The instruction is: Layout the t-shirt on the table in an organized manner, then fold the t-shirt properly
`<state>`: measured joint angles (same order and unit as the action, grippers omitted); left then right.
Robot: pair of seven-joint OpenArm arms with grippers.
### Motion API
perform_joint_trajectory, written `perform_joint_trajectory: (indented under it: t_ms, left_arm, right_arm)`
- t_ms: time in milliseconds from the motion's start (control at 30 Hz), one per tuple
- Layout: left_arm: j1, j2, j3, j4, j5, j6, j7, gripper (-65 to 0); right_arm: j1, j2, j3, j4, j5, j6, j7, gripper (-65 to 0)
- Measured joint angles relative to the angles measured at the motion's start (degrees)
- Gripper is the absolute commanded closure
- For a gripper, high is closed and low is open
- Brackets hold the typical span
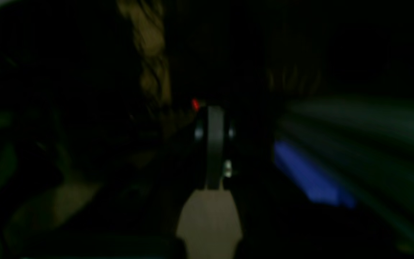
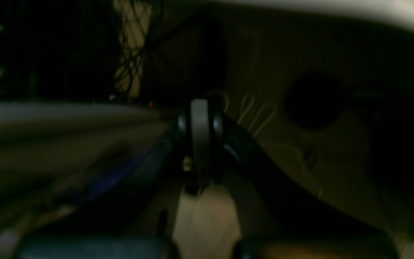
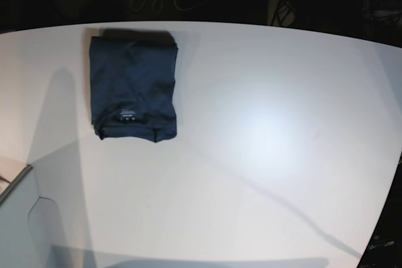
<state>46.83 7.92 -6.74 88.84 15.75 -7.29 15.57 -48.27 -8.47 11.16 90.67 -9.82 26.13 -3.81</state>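
Neatly folded, the t-shirt (image 3: 133, 86) lies on the table's (image 3: 264, 155) far left part, its pale neck label (image 3: 127, 116) too small to read. Both the left gripper (image 1: 214, 144) and the right gripper (image 2: 200, 140) have their fingers pressed together, holding nothing.

each wrist view shows a black pincer (image 1: 214, 151) with grey centre strip.
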Motion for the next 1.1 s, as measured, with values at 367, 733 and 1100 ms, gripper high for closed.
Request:
perform_joint_trajectory:
  t_ms: [367,733,1100]
  left_arm:
    - [-2.73,-0.28,-0.26,-9.66,0.11,0.00,-0.44,0.0]
    - [-2.78,-1.88,-5.95,-4.31,-2.12,-0.02,-0.48,0.0]
    - [-10.49,-14.25,-5.88,-16.92,-19.76,-0.20,-0.17,0.0]
  right_arm:
    - [6.14,6.10,-3.54,-19.28,0.02,-0.04,4.72,0.0]
    - [8.85,4.66,-3.34,-22.10,0.13,-0.22,6.84,0.0]
    - [10.19,4.20,-3.37,-22.51,-0.07,-0.22,6.58,0.0]
